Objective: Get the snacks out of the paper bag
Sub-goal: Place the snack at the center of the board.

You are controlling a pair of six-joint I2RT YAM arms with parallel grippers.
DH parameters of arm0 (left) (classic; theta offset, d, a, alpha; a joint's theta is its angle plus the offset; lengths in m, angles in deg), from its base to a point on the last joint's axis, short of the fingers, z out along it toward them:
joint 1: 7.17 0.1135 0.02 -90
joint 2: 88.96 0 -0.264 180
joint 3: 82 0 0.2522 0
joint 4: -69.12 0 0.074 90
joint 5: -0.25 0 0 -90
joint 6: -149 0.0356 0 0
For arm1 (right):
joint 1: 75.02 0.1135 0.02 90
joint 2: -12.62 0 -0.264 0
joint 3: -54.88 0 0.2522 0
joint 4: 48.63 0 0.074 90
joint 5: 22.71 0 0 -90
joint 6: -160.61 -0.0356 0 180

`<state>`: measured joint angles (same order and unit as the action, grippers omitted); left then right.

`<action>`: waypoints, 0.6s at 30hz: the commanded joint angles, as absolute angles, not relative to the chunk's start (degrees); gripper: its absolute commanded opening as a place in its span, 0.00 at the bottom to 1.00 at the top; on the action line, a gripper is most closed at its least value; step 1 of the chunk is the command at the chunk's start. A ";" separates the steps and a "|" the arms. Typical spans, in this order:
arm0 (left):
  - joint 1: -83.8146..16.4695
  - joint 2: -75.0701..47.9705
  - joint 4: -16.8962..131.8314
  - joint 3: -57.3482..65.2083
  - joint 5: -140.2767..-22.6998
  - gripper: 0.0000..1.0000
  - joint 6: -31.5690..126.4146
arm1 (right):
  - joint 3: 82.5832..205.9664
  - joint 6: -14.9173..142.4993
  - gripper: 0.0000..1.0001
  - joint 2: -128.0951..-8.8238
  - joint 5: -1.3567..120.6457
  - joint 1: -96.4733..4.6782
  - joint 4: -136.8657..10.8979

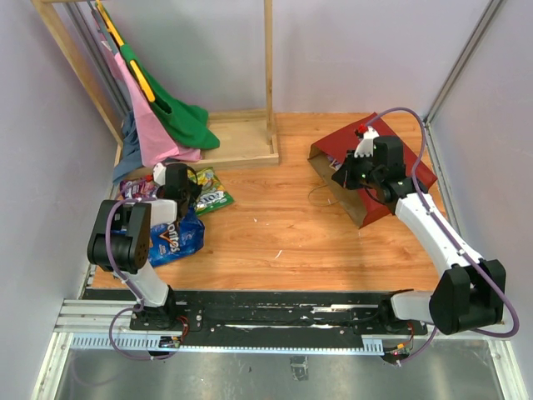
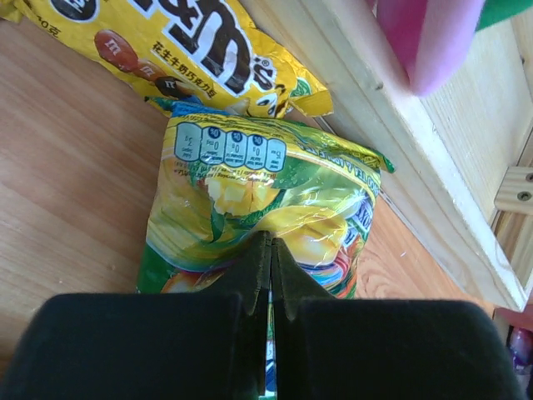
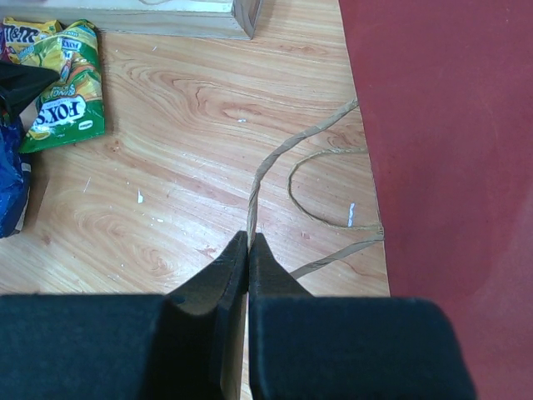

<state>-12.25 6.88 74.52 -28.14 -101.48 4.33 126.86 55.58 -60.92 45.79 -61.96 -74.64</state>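
Note:
The dark red paper bag (image 1: pixel 398 154) lies on its side at the right of the table, brown mouth toward the middle; its red side fills about the right third of the right wrist view (image 3: pixel 450 142). My right gripper (image 3: pixel 249 236) is shut on its string handle (image 3: pixel 283 154), at the mouth (image 1: pixel 340 177). The snacks lie at the left: a blue Doritos bag (image 1: pixel 176 239), a purple pack (image 1: pixel 133 187), a yellow M&M's pack (image 2: pixel 166 42) and a yellow-green packet (image 2: pixel 266 175). My left gripper (image 2: pixel 270 242) is shut on the yellow-green packet, low over the table (image 1: pixel 188 195).
A wooden clothes rack (image 1: pixel 241 143) stands at the back left with pink and green garments (image 1: pixel 162 117) hanging on it; its base beam (image 2: pixel 400 158) runs just beyond the packets. Walls close in on both sides.

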 commanded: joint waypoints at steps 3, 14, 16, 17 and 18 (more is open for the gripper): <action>-10.25 7.43 74.23 -29.17 -102.66 0.01 3.18 | 128.03 56.20 0.01 -60.51 44.87 -60.67 -74.12; -10.34 4.59 95.09 -33.43 -79.38 0.15 8.51 | 127.77 56.08 0.01 -60.76 44.72 -60.45 -73.84; -10.85 3.13 101.01 -34.25 -73.93 0.31 10.12 | 127.86 56.07 0.01 -60.85 44.78 -60.33 -73.91; -11.55 2.63 100.60 -33.17 -72.04 0.37 11.75 | 127.91 56.10 0.01 -60.79 44.79 -60.28 -73.89; -12.79 2.31 97.79 -30.84 -70.86 0.44 14.35 | 127.96 56.11 0.01 -60.77 44.91 -60.25 -73.90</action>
